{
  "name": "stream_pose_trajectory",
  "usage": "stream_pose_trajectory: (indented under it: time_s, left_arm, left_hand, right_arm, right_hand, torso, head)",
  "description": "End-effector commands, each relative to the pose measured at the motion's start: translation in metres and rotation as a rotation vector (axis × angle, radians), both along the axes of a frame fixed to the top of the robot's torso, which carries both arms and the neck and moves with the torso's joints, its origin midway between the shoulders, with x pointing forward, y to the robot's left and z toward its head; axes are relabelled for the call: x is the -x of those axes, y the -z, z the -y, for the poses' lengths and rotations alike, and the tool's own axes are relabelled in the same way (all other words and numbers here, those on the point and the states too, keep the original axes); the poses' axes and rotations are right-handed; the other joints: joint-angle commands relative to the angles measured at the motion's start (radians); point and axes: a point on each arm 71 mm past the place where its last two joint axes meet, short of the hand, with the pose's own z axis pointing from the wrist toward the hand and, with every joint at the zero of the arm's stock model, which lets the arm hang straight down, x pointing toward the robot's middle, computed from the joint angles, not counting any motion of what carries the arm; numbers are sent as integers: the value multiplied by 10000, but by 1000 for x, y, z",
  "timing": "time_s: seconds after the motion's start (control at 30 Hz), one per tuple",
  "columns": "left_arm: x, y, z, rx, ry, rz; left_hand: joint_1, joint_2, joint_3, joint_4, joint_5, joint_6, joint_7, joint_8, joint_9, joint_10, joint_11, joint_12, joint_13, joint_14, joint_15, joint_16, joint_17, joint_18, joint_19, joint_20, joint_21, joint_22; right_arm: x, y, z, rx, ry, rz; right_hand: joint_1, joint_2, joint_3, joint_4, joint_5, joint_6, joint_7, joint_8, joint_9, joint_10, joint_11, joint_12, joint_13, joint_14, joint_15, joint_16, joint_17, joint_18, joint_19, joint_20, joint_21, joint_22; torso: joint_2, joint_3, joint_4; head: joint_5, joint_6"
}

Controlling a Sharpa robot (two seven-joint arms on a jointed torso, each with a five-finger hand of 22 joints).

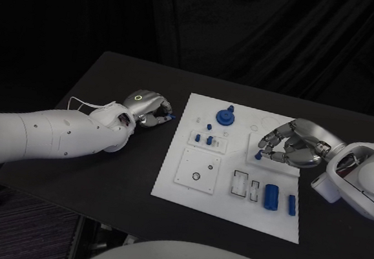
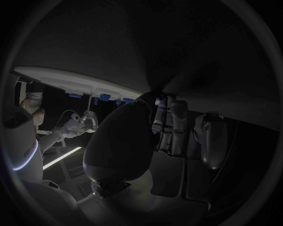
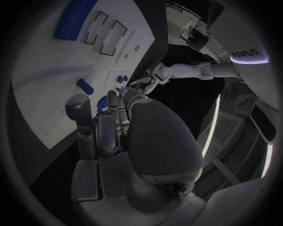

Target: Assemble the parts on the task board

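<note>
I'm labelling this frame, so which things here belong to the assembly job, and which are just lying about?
Job: task board; blue round part; small blue pegs; two blue cylinders; small blue part at the right hand; left hand.

Lying about: black table.

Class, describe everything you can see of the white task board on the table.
The task board is a flat, white, rectangular plate lying on the black table. It carries recessed slots and small blue parts, including a round knobbed piece near its far edge. The right hand hovers over its right side; the left hand sits just beyond its left edge.
</note>
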Motion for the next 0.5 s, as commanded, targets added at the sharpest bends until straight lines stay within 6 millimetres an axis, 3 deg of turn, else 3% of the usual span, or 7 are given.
stream_pose_trajectory:
  time_s: [0.03, 0.5]
  left_arm:
    - [13, 0, 8, 239, 1044, 513]
    - [58, -32, 23, 1496, 2344, 1674]
  left_hand:
    - [154, 2, 79, -38, 167, 165, -71, 110, 190, 174, -45, -14, -45, 33, -71, 20, -1, -115, 15, -101, 81, 1935]
    - [193, -67, 131, -71, 235, 272, -93, 207, 310, 406, -73, -122, -144, 15, -96, -52, -172, -116, 21, -136, 70, 1949]
  right_arm:
    - [0, 1, 2, 87, 112, -31]
    - [-1, 1, -7, -143, 36, 236]
  right_hand:
    - [40, 51, -61, -9, 30, 63, 19, -33, -24, 44, -29, 44, 13, -30, -15, -44, -24, 43, -47, -14, -54, 1033]
    - [35, 55, -94, 5, -40, -94, 84, -164, -180, -75, 27, 26, -9, -47, 20, -64, -50, 47, -86, 1, -127, 1016]
  torso:
    - [6, -3, 0]
    - [3, -10, 20]
  head:
    - [-7, -2]
    - [-111, -2]
